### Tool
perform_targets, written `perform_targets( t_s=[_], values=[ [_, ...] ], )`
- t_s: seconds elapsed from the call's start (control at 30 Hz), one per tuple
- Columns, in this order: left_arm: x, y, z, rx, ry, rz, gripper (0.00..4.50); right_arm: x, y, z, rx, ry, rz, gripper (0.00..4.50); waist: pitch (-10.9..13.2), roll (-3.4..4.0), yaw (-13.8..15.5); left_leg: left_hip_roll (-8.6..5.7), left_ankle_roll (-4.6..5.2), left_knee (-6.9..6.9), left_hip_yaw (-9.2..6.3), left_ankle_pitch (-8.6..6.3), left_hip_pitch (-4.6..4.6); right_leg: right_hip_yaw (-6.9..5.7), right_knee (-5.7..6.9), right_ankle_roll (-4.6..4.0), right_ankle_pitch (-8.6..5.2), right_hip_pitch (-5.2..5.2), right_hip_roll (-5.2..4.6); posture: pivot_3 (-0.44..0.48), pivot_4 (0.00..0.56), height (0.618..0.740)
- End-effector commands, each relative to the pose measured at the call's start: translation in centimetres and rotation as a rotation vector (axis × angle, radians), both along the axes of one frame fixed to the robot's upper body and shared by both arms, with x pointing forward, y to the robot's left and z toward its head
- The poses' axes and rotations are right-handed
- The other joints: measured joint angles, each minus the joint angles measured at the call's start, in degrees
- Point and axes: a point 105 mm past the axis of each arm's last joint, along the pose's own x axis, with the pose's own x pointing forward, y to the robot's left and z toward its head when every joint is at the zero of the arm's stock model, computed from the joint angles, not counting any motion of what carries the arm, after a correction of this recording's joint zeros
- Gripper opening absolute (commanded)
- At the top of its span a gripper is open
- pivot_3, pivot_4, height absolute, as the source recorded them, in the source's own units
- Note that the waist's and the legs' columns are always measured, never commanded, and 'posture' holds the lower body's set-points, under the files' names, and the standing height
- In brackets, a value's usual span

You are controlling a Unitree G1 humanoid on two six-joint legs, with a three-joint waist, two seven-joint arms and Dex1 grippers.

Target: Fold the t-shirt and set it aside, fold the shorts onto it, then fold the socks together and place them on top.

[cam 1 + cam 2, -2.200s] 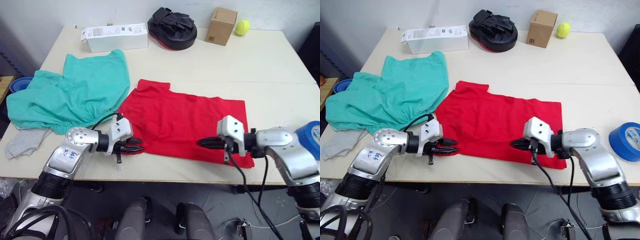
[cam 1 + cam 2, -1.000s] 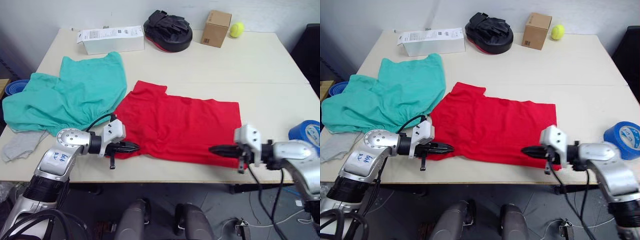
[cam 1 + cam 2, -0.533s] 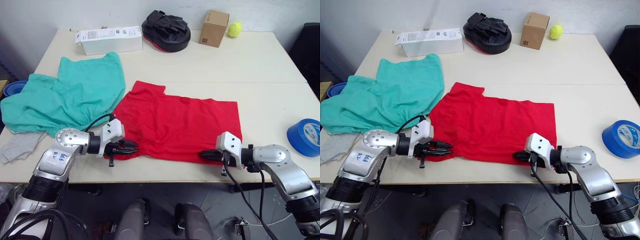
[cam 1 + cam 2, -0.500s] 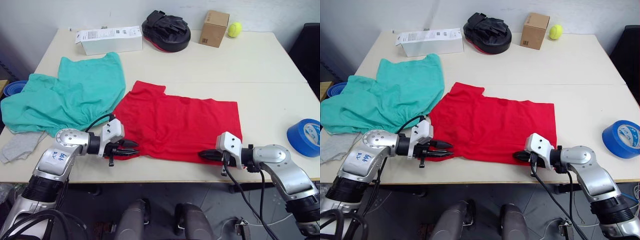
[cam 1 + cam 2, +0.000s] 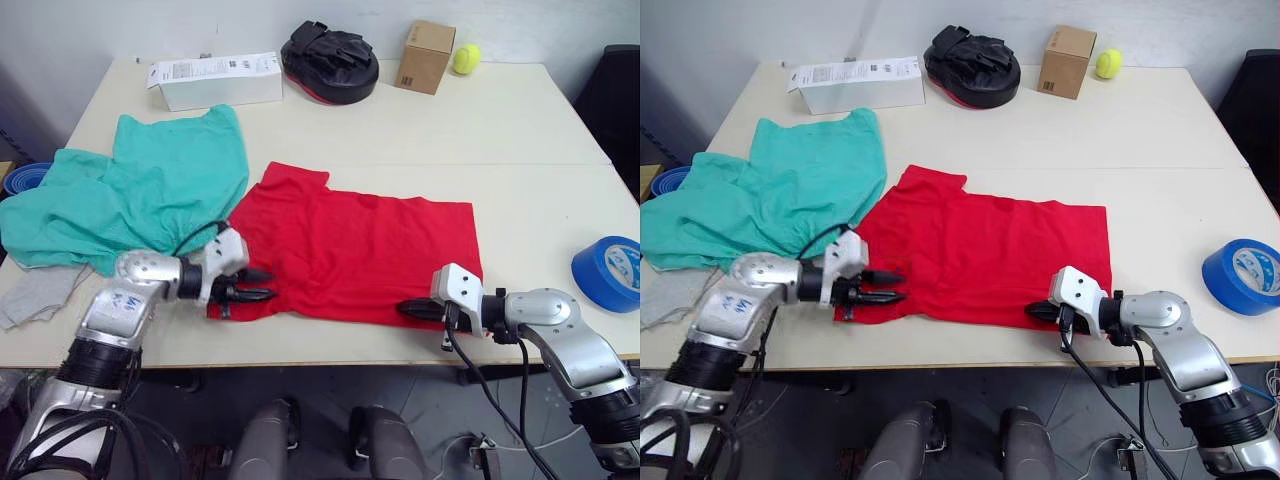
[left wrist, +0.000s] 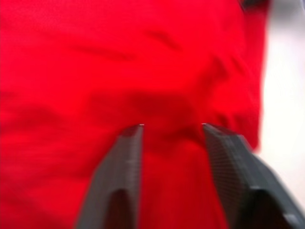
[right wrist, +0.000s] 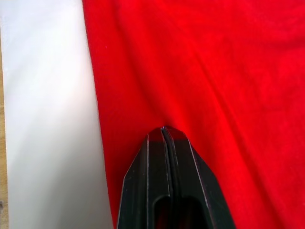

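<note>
My right tool [image 5: 405,310] rests shut on the t-shirt [image 5: 370,255] at its near hem while my left tool [image 6: 172,128] gapes over the opposite corner, so both can grip and lift that edge across the table [image 5: 520,130].

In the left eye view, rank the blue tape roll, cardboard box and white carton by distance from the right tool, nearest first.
From the right tool:
1. Blue tape roll, at the table's right edge.
2. Brown cardboard box, far edge, beside the yellow tennis ball.
3. Long white carton, far left corner.
</note>
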Motion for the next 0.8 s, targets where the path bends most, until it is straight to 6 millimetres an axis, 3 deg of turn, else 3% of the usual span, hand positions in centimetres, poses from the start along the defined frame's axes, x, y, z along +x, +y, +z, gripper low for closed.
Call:
perform_targets(
  t_s=[0.03,0.1,0.27,0.5,0.57,0.67,0.8],
  values=[
    [-0.1,0.3,-0.3,0.046,-0.035,-0.023,0.41,-0.1,-0.8,-1.4,-0.050,0.036,-0.047,0.00,-0.01,-0.01,-0.01,0.01,0.00,0.00,0.00,0.00,0.01,0.00,-0.02,-0.02,0.01,0.01,0.00,0.000,0.150,0.740],
    [0.1,0.7,-0.7,0.063,-0.038,-0.016,0.04,-0.1,-1.2,-1.5,-0.060,0.037,-0.062,0.00,-0.03,-0.03,0.00,0.01,-0.01,0.00,0.00,0.00,0.02,0.02,-0.03,-0.04,0.02,0.01,-0.03,0.000,0.150,0.740],
    [0.4,1.6,-1.3,0.095,-0.044,0.006,0.04,-0.2,-3.4,-1.3,-0.081,0.037,-0.129,0.00,-0.09,-0.01,0.09,0.01,-0.02,-0.01,-0.01,-0.01,0.04,0.02,-0.04,-0.04,0.02,0.02,-0.06,0.000,0.150,0.740],
    [0.3,2.5,-1.5,0.105,-0.045,0.026,0.04,-1.5,-11.0,-0.8,-0.210,0.067,-0.281,0.00,-0.22,0.01,0.68,0.01,0.05,-0.01,0.00,-0.05,0.10,0.00,-0.12,-0.04,0.03,0.12,-0.09,0.000,0.150,0.740],
    [0.3,2.5,-1.5,0.104,-0.045,0.031,0.04,-1.6,-12.2,-0.6,-0.224,0.063,-0.308,0.00,-0.24,-0.01,0.69,0.01,0.05,-0.01,0.00,-0.05,0.11,0.01,-0.14,-0.04,0.02,0.15,-0.09,0.000,0.150,0.740],
    [0.1,2.2,-1.0,0.057,-0.014,0.052,0.04,-0.8,-12.3,1.9,-0.107,0.022,-0.335,0.00,-0.25,0.02,0.61,0.02,0.05,-0.02,-0.01,-0.05,0.14,0.00,-0.14,-0.04,0.02,0.17,-0.09,0.000,0.150,0.740],
    [-0.7,1.8,0.2,0.001,-0.009,0.032,0.04,-0.2,-9.5,5.6,0.066,-0.024,-0.271,0.00,-0.18,0.18,-0.12,0.04,0.06,-0.04,0.00,-0.04,0.08,-0.01,-0.09,-0.05,0.03,0.06,-0.09,0.000,0.150,0.740]
  ],
)
